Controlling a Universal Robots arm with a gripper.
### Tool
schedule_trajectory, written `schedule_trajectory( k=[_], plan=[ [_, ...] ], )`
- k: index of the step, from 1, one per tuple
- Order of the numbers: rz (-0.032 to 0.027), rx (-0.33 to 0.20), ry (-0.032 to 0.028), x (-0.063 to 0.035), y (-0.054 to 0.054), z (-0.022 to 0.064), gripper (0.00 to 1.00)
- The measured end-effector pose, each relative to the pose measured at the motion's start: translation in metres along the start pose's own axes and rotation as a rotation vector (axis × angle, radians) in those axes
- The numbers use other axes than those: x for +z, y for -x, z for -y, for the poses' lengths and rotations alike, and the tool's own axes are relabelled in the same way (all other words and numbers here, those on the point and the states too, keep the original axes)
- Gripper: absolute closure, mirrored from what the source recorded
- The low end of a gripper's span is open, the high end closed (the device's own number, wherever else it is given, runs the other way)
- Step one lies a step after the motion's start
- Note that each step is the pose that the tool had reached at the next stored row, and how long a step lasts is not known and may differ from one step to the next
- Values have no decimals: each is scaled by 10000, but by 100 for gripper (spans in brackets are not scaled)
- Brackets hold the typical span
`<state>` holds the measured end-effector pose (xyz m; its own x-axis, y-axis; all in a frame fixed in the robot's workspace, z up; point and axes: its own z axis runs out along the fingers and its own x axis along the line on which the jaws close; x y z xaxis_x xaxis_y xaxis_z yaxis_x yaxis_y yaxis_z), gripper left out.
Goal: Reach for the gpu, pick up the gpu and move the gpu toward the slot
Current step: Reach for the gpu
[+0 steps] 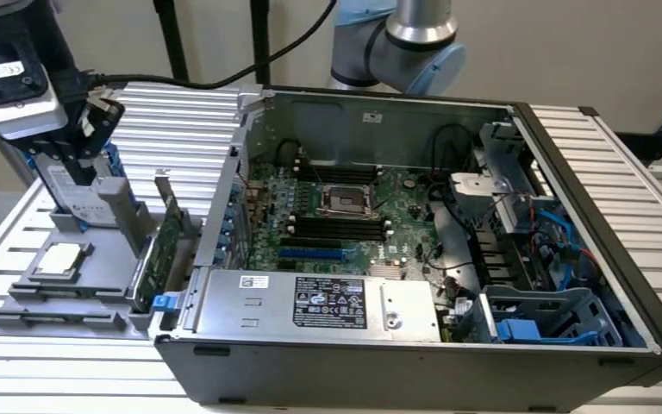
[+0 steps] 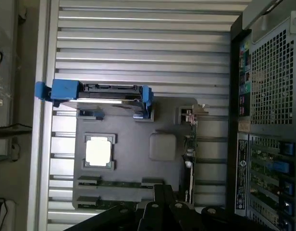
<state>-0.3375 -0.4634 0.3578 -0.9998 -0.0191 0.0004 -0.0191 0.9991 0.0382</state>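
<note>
- Both fingers (image 1: 75,164), in the exterior view, sit together around nothing, just above the blue-framed hard drive (image 1: 78,197).
- At 4 o'clock from them the gpu (image 1: 170,237) stands on edge in the gray holder (image 1: 32,315), between the processor chip (image 1: 61,259) at its 9 o'clock and the open computer case (image 1: 423,362) at its 3 o'clock, all on the slatted bench (image 1: 641,172).
- From the wrist view, the fingers (image 2: 160,192) meet, empty.
- Near them the gpu (image 2: 190,159) shows edge-on, between the processor chip (image 2: 99,151) and the computer case (image 2: 268,72).
</note>
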Motion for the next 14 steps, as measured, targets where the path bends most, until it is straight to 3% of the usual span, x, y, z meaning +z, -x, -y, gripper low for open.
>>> schedule_trajectory(
  k=[10,14],
  plan=[
    [3,-1,-2,149,423,105,89],
    [3,1,1,150,428,105,89]
  ],
)
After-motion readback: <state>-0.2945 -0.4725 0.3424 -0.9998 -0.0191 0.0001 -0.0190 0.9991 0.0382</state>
